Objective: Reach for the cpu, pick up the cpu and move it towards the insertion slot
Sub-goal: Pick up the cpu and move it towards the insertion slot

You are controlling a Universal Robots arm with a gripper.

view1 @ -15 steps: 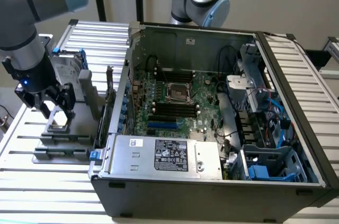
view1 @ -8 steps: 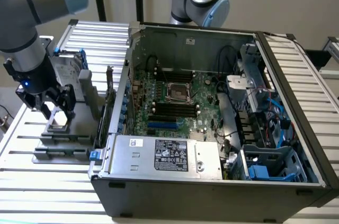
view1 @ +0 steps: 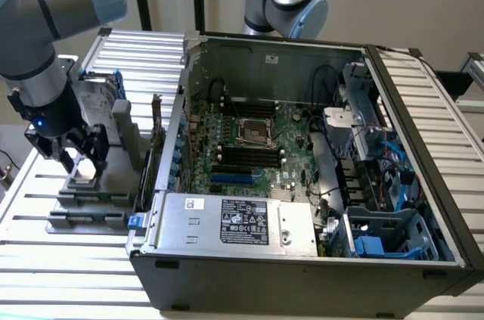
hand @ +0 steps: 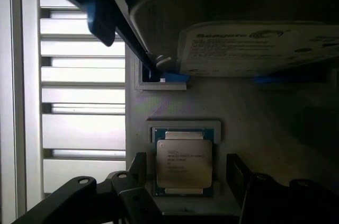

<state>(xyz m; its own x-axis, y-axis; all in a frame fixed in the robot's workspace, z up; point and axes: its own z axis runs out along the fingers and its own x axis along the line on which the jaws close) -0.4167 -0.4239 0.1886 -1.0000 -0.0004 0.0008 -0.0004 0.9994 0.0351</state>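
computer case [view1: 302, 259] open on worktop [view1: 45, 259] | grey holder [view1: 106, 203] at case's 9 o'clock, exterior view | tool [view1: 76, 155] wide, 1 finger [hand: 139, 168] each side of cpu [hand: 184, 163], gaps showing | insertion slot [view1: 253, 131] at tool's 3 o'clock, well apart | cpu flat in holder, directly under tool

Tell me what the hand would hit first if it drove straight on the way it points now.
The cpu. The hand points down at the grey fixture, open fingers either side of the chip, so the chip or the seat around it would likely be met first. The gap left is unclear.
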